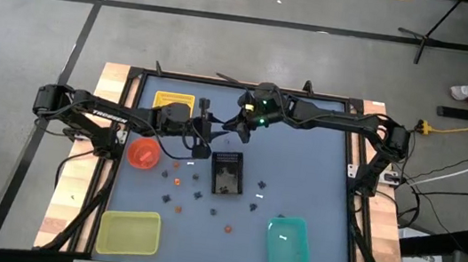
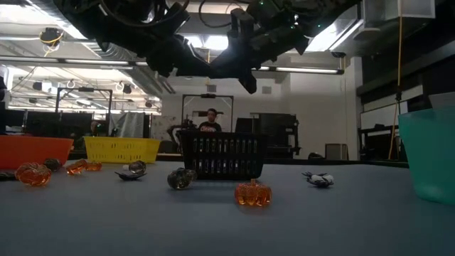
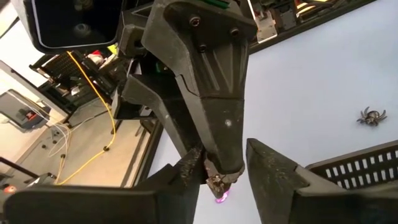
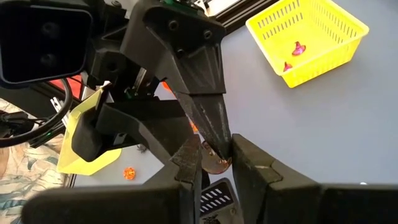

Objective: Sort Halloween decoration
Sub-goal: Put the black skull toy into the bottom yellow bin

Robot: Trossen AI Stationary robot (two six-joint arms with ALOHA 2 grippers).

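Blue-grey tabletop [image 1: 317,186] framed in pale wood, carrying a slatted black tray [image 1: 227,173], a bright yellow lattice basket [image 1: 173,101], a yellow-green container [image 1: 128,232], a teal bin [image 1: 289,246] and a round orange bowl [image 1: 143,152]. Scattered translucent orange pumpkins [image 2: 253,193], dark spider shapes [image 3: 367,116] and white-and-black trinkets [image 2: 318,179]. Matte black arms, the right pincer [image 4: 215,163] pinching a brownish trinket [image 4: 214,165] with a purple glow beneath it in the left wrist view.

Tiny orange, dark and white trinkets [image 1: 198,195] – scattered on table [image 1: 318,177], some inside containers.
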